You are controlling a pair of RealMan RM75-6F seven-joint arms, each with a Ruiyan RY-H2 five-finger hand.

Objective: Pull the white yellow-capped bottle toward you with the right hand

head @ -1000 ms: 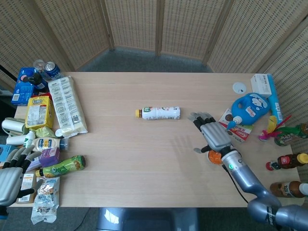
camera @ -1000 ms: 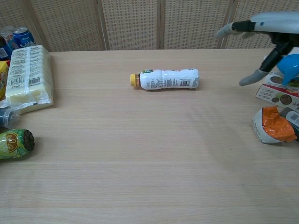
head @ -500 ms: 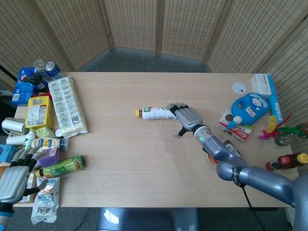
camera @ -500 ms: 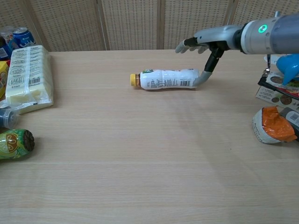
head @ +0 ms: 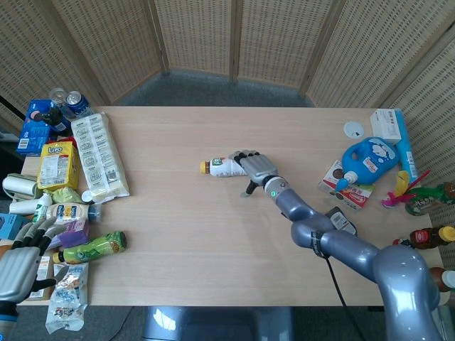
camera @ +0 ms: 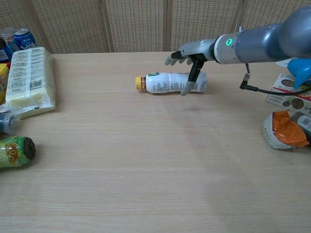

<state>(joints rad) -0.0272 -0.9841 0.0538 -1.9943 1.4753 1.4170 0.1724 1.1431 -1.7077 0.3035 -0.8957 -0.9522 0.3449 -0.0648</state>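
Note:
The white yellow-capped bottle point(head: 222, 168) point(camera: 165, 82) lies on its side mid-table, cap pointing to the left. My right hand point(head: 256, 169) point(camera: 192, 51) hovers over the bottle's base end, fingers stretched out above it. Its thumb point(camera: 188, 86) hangs down along the bottle's near side, and nothing is gripped. The hand hides the bottle's right half in the head view. My left hand point(head: 18, 266) stays at the table's near left corner, fingers spread and holding nothing; the chest view does not show it.
A long cracker pack point(head: 99, 156) point(camera: 26, 80), cans and snack packets crowd the left edge, with a green bottle point(head: 92, 247) point(camera: 14, 150) lying there. On the right sit a blue detergent bottle point(head: 370, 158), a box and an orange packet point(camera: 286, 130).
My right hand swept from the right side of the table leftward to the bottle and now covers its base end. The bottle has not moved. The left hand barely shifted.

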